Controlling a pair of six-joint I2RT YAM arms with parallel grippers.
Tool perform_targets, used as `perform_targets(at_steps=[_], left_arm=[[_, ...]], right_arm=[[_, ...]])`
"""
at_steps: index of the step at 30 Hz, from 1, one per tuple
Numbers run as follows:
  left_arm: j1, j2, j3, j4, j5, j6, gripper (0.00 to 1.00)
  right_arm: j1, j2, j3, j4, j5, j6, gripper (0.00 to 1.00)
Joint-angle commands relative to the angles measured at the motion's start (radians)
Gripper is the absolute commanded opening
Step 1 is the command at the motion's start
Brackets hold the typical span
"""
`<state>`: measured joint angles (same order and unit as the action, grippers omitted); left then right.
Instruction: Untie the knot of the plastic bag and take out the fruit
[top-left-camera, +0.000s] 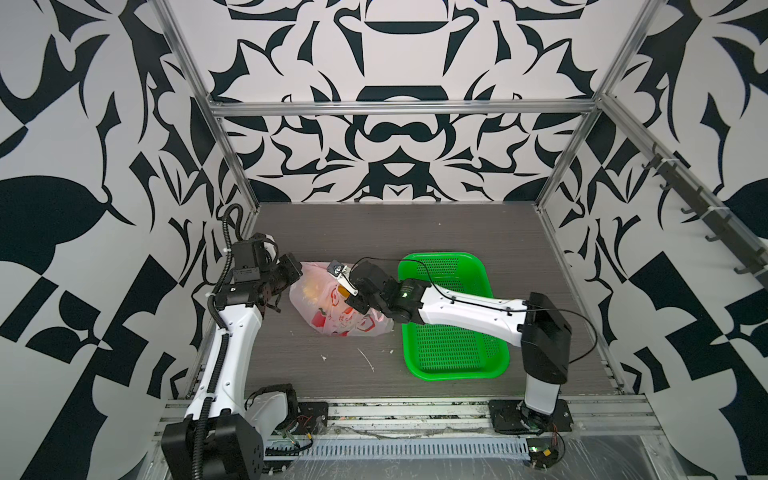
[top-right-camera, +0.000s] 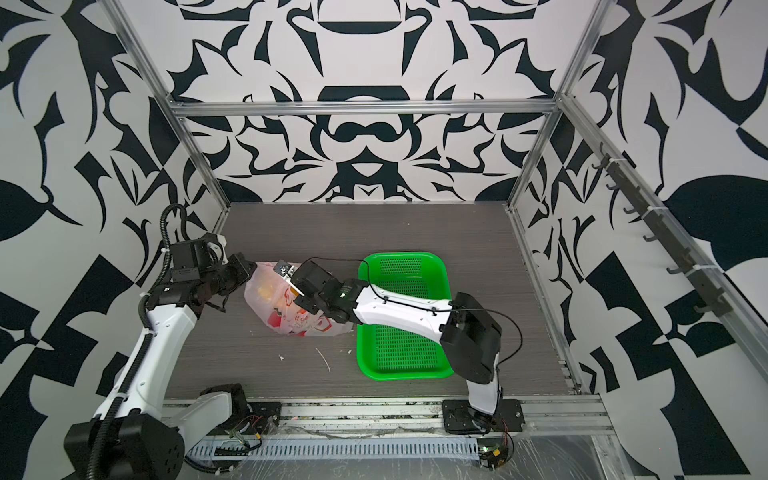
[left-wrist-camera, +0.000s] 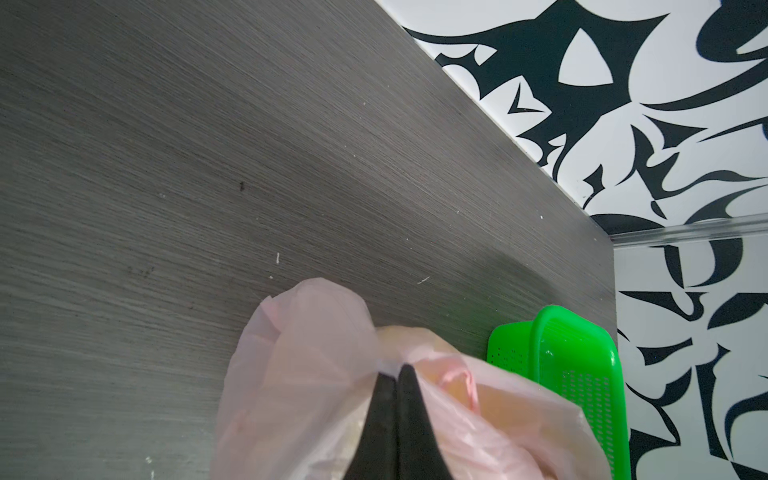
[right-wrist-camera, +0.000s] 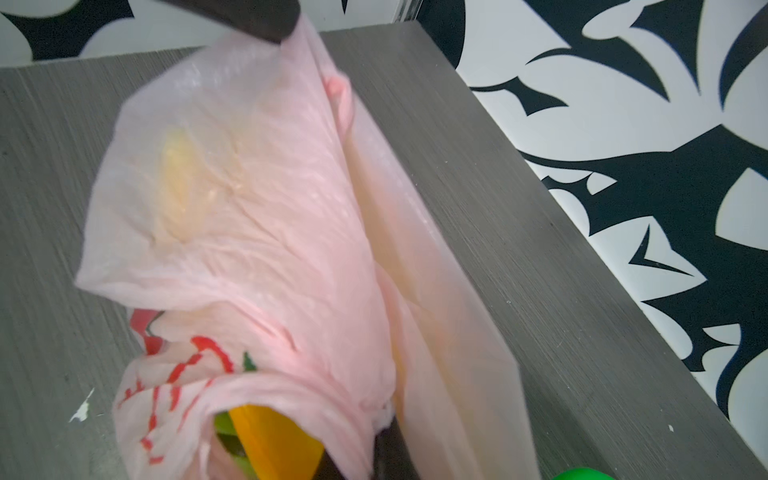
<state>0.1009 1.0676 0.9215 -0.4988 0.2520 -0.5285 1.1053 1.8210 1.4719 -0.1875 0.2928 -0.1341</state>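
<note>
While the plastic bag (top-left-camera: 332, 309) lies on the grey wood-grain table (top-left-camera: 415, 232), just beside the green perforated basket (top-left-camera: 457, 376) and touching none of its inside, both arms reach in to it from opposite sides. The left gripper (left-wrist-camera: 400, 370) stands at the bag's end farthest from the basket. In the left wrist view its two black fingers are pressed tightly together, with a fold of the pale pink film pinched at their tips. The right gripper (right-wrist-camera: 353, 449) comes in over the basket's rim. Its jaws are closed too, and a gathered bunch of film runs down between the two dark fingers. The film hangs in wrinkled folds between the two grips. A thin twisted pink strand (left-wrist-camera: 457, 380) lies close to the left fingertips, but whether it is the knot cannot be told. The fruit (right-wrist-camera: 178, 183) is inside the bag, showing through the film as a pale yellow shape, with a sliver of green lower down. Red printed outlines and strokes of lettering (right-wrist-camera: 195, 365) crease across the bag's lower part, too crumpled and blurred to read. Small white scraps (top-left-camera: 368, 359) lie on the table nearer the arm bases.
</note>
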Motion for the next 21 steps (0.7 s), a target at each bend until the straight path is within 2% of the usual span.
perform_targets(at_steps=[1, 6, 9, 11, 14, 15, 18, 21], left_arm=[[0.014, 0.014, -0.009, 0.063, -0.102, -0.024, 0.0], [0.049, 0.027, -0.012, 0.081, -0.111, -0.037, 0.0], [0.067, 0.026, -0.016, 0.083, -0.104, -0.039, 0.0], [0.068, 0.024, -0.019, 0.088, -0.074, -0.042, 0.0], [0.068, 0.022, -0.009, 0.074, 0.033, -0.05, 0.0], [0.067, 0.022, -0.002, 0.06, 0.079, -0.051, 0.02], [0.062, 0.014, 0.002, -0.004, 0.215, -0.054, 0.3], [0.05, -0.025, -0.005, -0.073, 0.281, -0.048, 0.47]], right_arm=[[-0.001, -0.135, -0.066, 0.023, 0.054, 0.005, 0.07], [-0.012, -0.227, -0.19, 0.055, 0.097, 0.012, 0.06], [-0.042, -0.269, -0.25, 0.089, 0.059, 0.043, 0.06], [-0.056, -0.28, -0.265, 0.101, 0.021, 0.056, 0.06], [-0.057, -0.261, -0.246, 0.088, -0.002, 0.057, 0.06], [-0.056, -0.25, -0.236, 0.082, -0.003, 0.056, 0.05], [-0.057, -0.22, -0.212, 0.087, -0.025, 0.059, 0.04], [-0.056, -0.189, -0.183, 0.097, -0.05, 0.067, 0.04]])
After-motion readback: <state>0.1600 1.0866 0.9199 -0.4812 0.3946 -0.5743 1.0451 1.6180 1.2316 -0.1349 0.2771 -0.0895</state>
